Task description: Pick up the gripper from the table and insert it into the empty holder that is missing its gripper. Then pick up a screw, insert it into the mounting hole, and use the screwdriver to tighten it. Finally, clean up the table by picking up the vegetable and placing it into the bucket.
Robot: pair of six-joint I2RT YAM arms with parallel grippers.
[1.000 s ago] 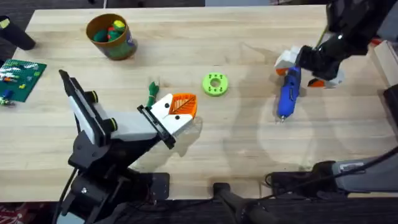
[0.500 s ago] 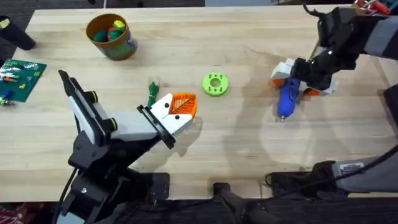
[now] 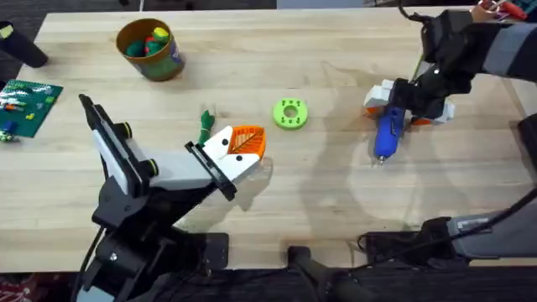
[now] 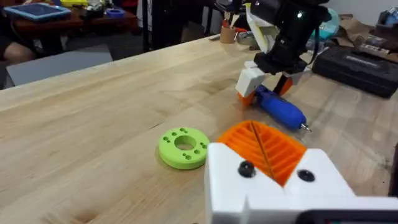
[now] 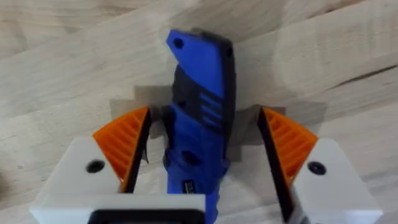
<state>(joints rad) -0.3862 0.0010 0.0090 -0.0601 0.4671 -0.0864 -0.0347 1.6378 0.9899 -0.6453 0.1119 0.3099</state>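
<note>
Screwdriver (image 3: 387, 132) was what my coming move turned on, so I read its lie first. From overhead it lay flat on the table (image 3: 336, 201), long axis running from the far edge toward me, bit end nearest my side. My right gripper (image 3: 409, 106) sat directly over its rear end, white fingers spread to either side of the blue body. My left gripper (image 3: 237, 149) was well apart from the screwdriver, beyond the green ring (image 3: 290, 113), so the right arm was plainly the nearer one. The left one's fingers looked pressed together on nothing, with the vegetable (image 3: 205, 128) just beside them on the side away from the screwdriver, and the bucket (image 3: 149, 49) farther off the same way, toward the far edge.

Through the left wrist camera, the screwdriver (image 4: 281, 109) lay beyond the ring (image 4: 183, 147), its thin bit pointing away from the right gripper (image 4: 266, 79), which stood over its butt.

Through the right wrist camera, the screwdriver (image 5: 200, 124) ran straight down the middle between the two orange pads (image 5: 126, 142), its axis square to the closing direction. A gap showed on both sides, so the jaws were spread around it and not yet gripping. I judged a straight squeeze was all the grasp needed.
</note>
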